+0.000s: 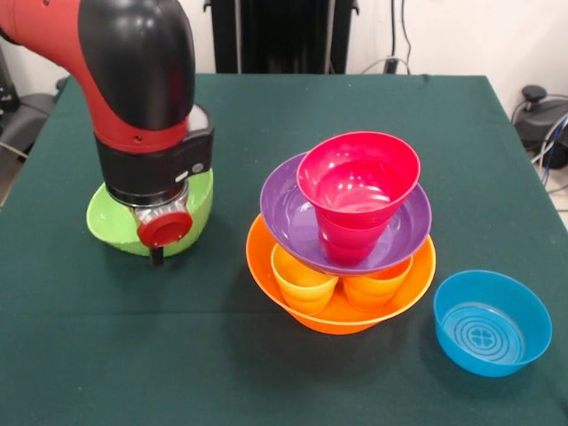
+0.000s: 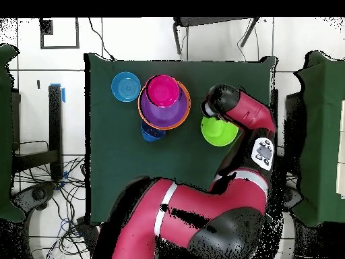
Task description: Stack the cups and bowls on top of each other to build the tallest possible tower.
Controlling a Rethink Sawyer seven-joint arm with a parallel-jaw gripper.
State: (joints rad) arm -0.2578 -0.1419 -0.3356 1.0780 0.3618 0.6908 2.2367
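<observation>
Light blue bowl [image 1: 491, 321] nearest, apart from tower [image 1: 346, 235], tower of orange bowl [image 1: 266, 266], two cups [image 1: 303, 280], purple bowl [image 1: 280, 209], red bowl [image 1: 358, 176], gripper [image 1: 158, 253] over lime bowl [image 1: 99, 217] beside tower, claw state cannot be told.

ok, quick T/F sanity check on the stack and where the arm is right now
1. The purple bowl sits above the orange bowl. True.
2. The light blue bowl is part of the tower. False: it stands alone on the table, apart from the stack.
3. The arm is over the lime green bowl. True.
4. The red bowl is the tower's base. False: it is on top; the orange bowl is the base.
5. Two cups sit between the orange and purple bowls. True.
</observation>
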